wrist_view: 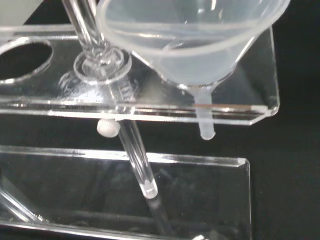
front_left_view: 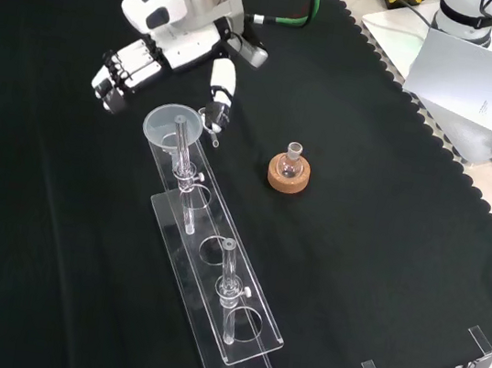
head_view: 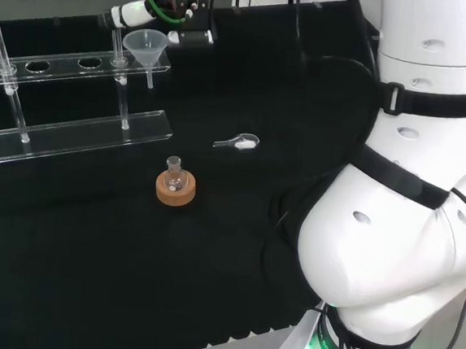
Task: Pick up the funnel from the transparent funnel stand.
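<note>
- The black and white hand [front_left_view: 153, 59] hangs just above the end of the clear plastic funnel stand [front_left_view: 246, 309]. In the front view its fingers [front_left_view: 119, 73] are spread to one side and its thumb [front_left_view: 220, 88] points down on the other. It is open and holds nothing.
- The clear cone-shaped plastic funnel [front_left_view: 173, 123] sits just below the hand, between the fingers and the thumb, in the end hole of the stand's upper plate [wrist_view: 240, 107]. Its stem [wrist_view: 204, 117] hangs through the plate.
- The thumb tip is very close to the funnel rim. If the hand closes off centre, I think it pushes the funnel sideways and tilts it in the hole, and the smooth cone may slip away.
- A thin clear upright rod [wrist_view: 90, 35] of the stand rises just beside the funnel. A finger could catch it and drag the whole light stand.
- Farther from the hand, a small glass flask on a cork ring [front_left_view: 288, 172] stands on the black cloth [front_left_view: 388, 224]. A wide swing after lifting could knock it over.
</note>
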